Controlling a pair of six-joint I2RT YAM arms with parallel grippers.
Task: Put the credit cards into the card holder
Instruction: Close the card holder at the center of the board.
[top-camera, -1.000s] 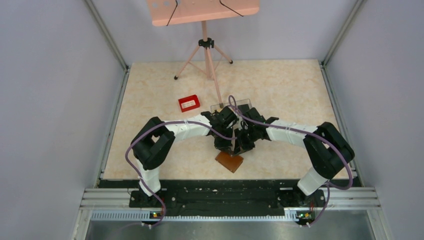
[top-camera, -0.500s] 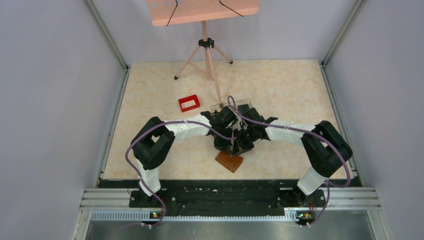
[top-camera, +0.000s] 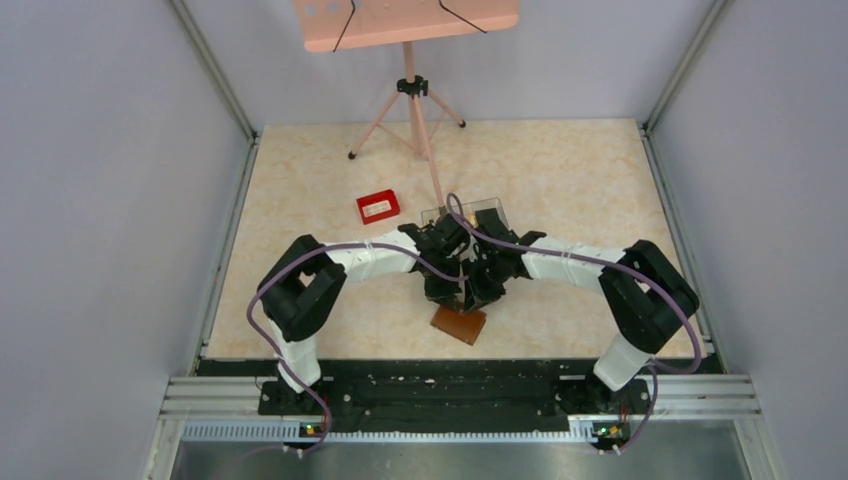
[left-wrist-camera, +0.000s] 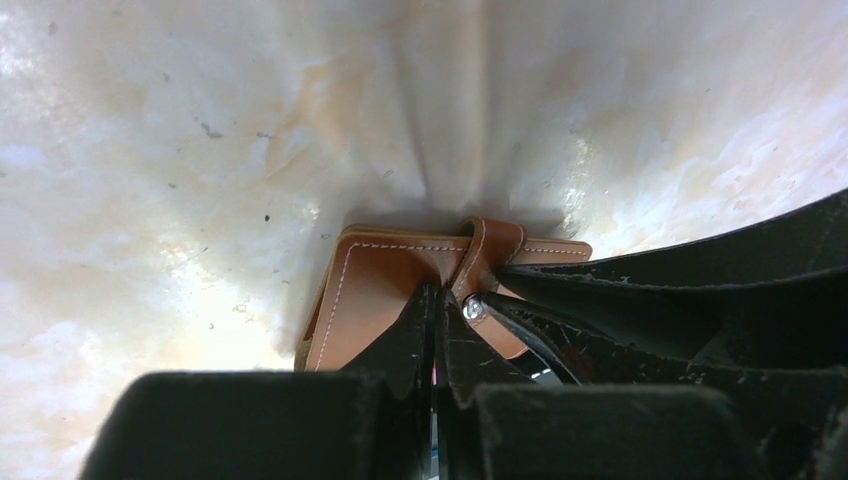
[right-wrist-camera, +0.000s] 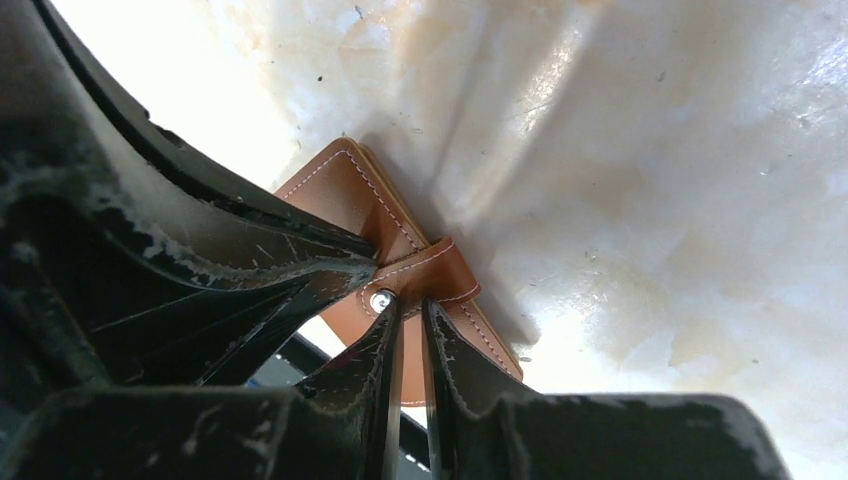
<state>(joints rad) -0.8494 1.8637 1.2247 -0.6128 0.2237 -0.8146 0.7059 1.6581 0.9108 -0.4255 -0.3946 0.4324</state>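
The card holder (top-camera: 459, 324) is a brown leather wallet lying folded on the table in front of both wrists. Its strap (left-wrist-camera: 482, 245) with a metal snap (right-wrist-camera: 381, 298) curls up off the top face. My left gripper (left-wrist-camera: 435, 292) is shut, with its tips down on the wallet (left-wrist-camera: 370, 285) just left of the strap. My right gripper (right-wrist-camera: 408, 302) stands open by a narrow gap, its tips at the strap (right-wrist-camera: 432, 262) with leather showing through the gap. The two grippers (top-camera: 447, 288) (top-camera: 472, 292) crowd together over the wallet's far edge. No credit cards are in view.
A clear plastic box (top-camera: 470, 208) sits just behind the wrists. A small red tray (top-camera: 378, 206) lies at the left back. A pink tripod (top-camera: 411, 110) with a board stands at the far side. Grey walls close in the table on three sides.
My right gripper's fingers have parted a little. Both wrists have hardly moved over the wallet, which has stayed in place.
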